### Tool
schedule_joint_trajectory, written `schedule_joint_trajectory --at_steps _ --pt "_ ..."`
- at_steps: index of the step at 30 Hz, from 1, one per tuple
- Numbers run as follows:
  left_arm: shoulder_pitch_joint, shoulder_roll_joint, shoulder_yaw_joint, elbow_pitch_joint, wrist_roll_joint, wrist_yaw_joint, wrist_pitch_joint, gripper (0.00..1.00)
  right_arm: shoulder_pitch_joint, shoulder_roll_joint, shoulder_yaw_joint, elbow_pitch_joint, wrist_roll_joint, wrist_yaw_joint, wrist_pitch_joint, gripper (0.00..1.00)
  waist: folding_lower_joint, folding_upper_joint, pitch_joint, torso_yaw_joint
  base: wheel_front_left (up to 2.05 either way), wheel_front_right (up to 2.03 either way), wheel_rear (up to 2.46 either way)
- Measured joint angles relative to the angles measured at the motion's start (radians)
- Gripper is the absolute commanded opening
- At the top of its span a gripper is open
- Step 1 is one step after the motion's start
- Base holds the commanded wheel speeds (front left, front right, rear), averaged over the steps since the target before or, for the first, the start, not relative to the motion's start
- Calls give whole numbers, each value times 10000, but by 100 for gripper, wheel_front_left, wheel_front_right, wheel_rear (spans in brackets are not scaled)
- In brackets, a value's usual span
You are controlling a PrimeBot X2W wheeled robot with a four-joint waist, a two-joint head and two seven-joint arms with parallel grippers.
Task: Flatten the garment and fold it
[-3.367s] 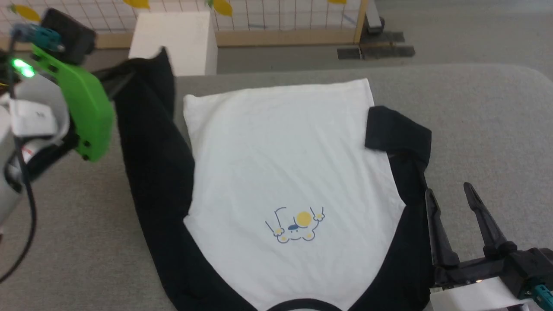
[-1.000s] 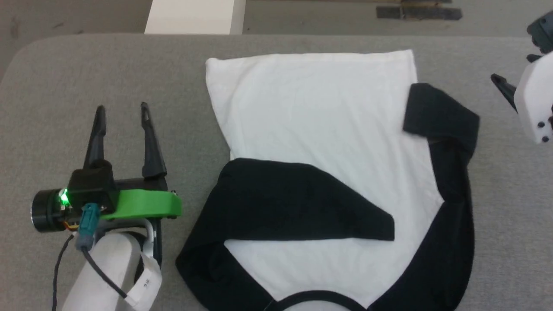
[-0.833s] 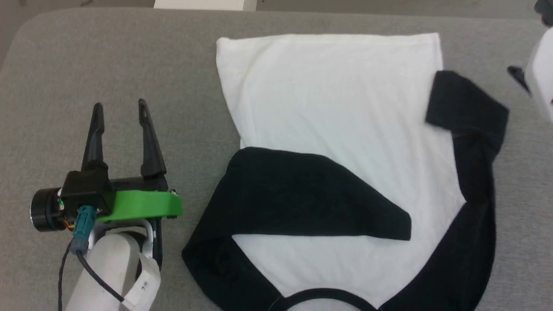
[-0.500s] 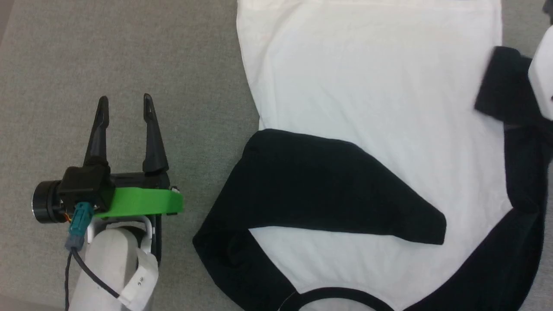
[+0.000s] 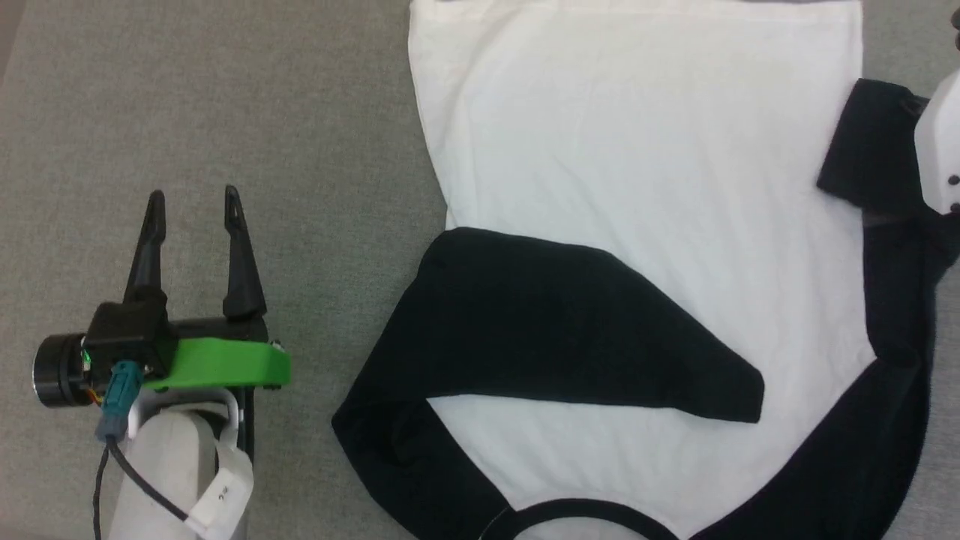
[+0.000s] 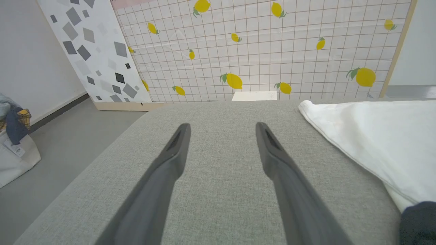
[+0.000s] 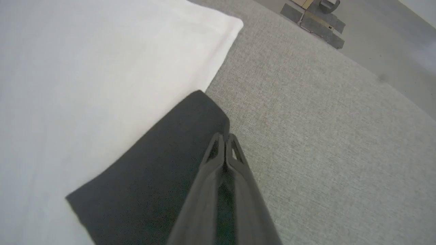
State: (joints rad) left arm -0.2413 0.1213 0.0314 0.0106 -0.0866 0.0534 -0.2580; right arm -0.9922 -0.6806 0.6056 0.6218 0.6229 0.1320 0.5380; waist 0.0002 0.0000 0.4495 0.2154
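Right wrist view: right gripper point(image 7: 223, 136), closed at the black sleeve point(image 7: 146, 170) cuff, must fold it over the garment point(image 5: 637, 135); left gripper point(image 5: 191, 201) stands wide.

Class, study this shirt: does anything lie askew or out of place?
On the raglan shirt, the right-side sleeve is kinked, its cuff doubled back over the white body's edge; the left-side sleeve lies flat across the chest.

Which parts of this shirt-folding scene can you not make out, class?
- Garment neckline: head view, cut off by the bottom edge.
- Right sleeve's cuff: head view, partly hidden by the pale forearm.
- Right claw: right wrist view, its shut fingers hide whether cloth is pinched.
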Motion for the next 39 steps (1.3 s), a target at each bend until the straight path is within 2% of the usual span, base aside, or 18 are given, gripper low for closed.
schedule_joint_trajectory --at_steps 6,12,19,24,27,31,35,39 --pt "723 -40 374 50 79 -92 0 100 670 -525 100 -855 472 0 -1732 0 -1 0 -876 -419 0 0 0" --pt "1392 -54 639 52 84 -226 0 100 1544 -658 52 -2414 844 0 -3037 0 -2 0 -1799 -879 0 0 0" --pt "1872 -52 848 165 132 -426 0 100 2492 -928 284 -5049 915 0 -3177 0 -2 0 -2836 -1248 0 0 0" --pt "2059 -54 894 209 153 -462 0 100 2670 -775 510 -6895 878 0 -2899 0 -2 0 -3403 -1353 0 0 0" --pt "2066 -77 895 232 157 -523 -2 100 2642 -261 865 -7580 765 0 -2629 0 -3 0 -3631 -1341 0 0 0" --pt "2059 -201 836 288 178 -537 -2 100 2390 596 1816 -7565 460 2 -2353 0 -3 0 -3677 -1191 0 0 0" --pt "2017 -295 763 408 180 -612 0 100 2177 1655 3149 -6466 245 0 -2303 0 -3 0 -3541 -959 0 0 0" --pt "1864 -368 700 489 180 -617 -2 100 2126 2545 4571 -4738 249 2 -2460 0 -2 0 -3293 -723 0 0 0"
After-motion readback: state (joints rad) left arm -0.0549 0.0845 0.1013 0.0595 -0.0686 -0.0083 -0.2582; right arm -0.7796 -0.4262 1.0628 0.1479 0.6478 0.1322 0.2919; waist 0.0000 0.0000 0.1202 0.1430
